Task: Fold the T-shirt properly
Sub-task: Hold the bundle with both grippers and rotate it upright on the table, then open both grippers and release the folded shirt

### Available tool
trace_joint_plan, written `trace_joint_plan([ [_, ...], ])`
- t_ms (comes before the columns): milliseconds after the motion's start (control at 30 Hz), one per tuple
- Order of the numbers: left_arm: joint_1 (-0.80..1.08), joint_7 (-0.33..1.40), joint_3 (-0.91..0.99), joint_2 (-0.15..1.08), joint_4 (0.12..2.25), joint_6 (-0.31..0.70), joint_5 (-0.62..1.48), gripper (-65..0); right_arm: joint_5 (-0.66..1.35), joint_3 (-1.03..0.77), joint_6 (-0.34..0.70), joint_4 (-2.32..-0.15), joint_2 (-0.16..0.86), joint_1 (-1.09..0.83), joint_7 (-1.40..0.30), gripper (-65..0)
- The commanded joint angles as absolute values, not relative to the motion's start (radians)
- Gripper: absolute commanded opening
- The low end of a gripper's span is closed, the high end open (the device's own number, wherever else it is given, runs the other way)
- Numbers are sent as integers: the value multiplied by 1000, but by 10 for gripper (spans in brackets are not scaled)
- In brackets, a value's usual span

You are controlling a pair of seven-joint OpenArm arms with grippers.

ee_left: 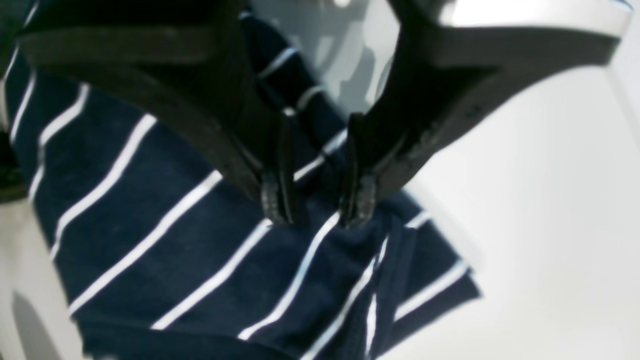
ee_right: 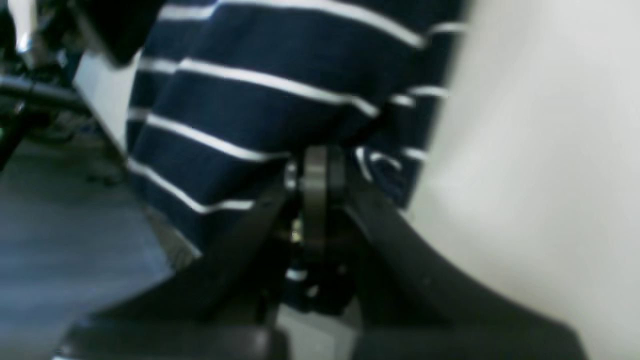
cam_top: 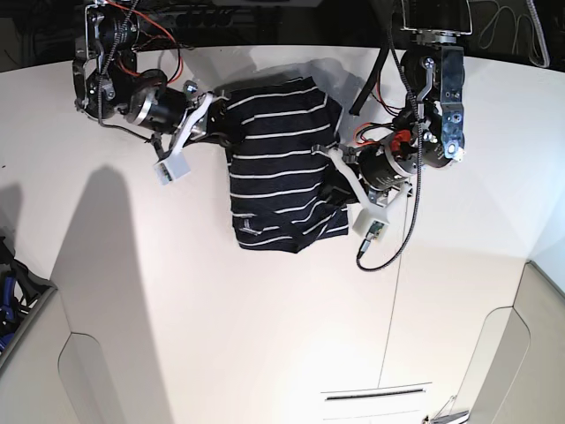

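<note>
The T-shirt (cam_top: 274, 177), dark navy with thin white stripes, is held up over the white table (cam_top: 177, 309) between my two arms. A small pale label (cam_top: 250, 227) shows near its front left corner. My right gripper (cam_top: 216, 117) is at the shirt's left edge. In the right wrist view it (ee_right: 315, 167) is shut on striped fabric (ee_right: 250, 100). My left gripper (cam_top: 334, 164) is at the shirt's right edge. In the left wrist view its jaws (ee_left: 317, 210) stand a little apart, with the tips on the fabric (ee_left: 175, 240) and a ridge of cloth in the gap.
The table's far edge (cam_top: 265, 46) runs just behind the shirt, with dark floor beyond. Cables (cam_top: 388, 238) hang from the left arm near the shirt's right side. A dark object (cam_top: 13, 283) sits off the table's left edge. A panel seam (cam_top: 388, 336) crosses the table front.
</note>
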State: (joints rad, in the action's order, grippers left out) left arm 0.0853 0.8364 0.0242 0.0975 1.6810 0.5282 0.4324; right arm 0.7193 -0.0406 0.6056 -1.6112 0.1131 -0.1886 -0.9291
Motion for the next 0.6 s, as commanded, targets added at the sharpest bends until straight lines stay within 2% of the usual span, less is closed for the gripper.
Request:
trace_joint_plan([
  [0, 68, 808, 11, 94, 1691, 533, 436, -474, 742, -22, 614, -1630, 108, -184, -916, -650],
  [300, 50, 787, -30, 101, 1692, 496, 391, -474, 737, 5, 613, -1631, 66, -196, -920, -650],
  [567, 104, 857, 110, 162, 1848, 521, 493, -474, 719, -119, 614, -1702, 73, -227, -981, -650],
])
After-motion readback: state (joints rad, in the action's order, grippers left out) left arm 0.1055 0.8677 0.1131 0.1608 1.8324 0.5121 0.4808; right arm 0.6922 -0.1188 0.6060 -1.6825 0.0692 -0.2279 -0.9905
